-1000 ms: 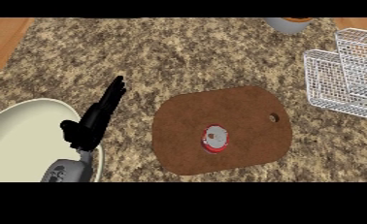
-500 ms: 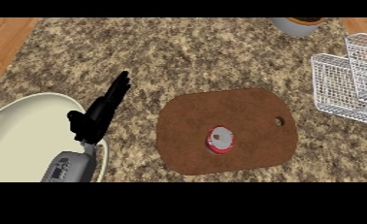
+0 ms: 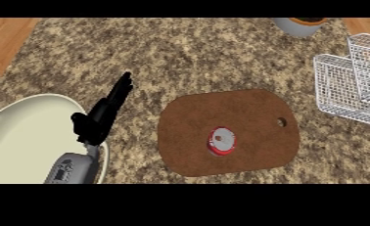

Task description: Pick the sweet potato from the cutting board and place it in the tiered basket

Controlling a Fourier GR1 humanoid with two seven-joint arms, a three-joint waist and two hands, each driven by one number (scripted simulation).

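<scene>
On the speckled counter [image 3: 188, 54] you have a brown cutting board [image 3: 245, 117] lying flat, right of centre, with a small hole near its right edge. Sitting on the board's lower middle is the sweet potato [image 3: 222, 141], which you see here only as a small round thing with a red rim and a pale face; its length is hard to make out from this steep angle. Nothing touches it.

Your left hand [image 3: 101, 117] comes in from the lower left, well apart from the board. Its fingers [image 3: 123, 85] are stretched out straight, pointing up and to the right, and they hold nothing. The grey forearm [image 3: 69, 169] below it is cut off by the lower edge. You cannot see your right hand anywhere.

Beside the left hand, a large cream plate [image 3: 33, 137] is cut off by the left and lower edges, and the forearm covers part of its rim.

At the right edge you get only part of the white wire tiered basket [image 3: 343, 90]; the rest runs out of view. A grey pot [image 3: 300, 24] at the top right is clipped too, its contents hard to tell.
</scene>
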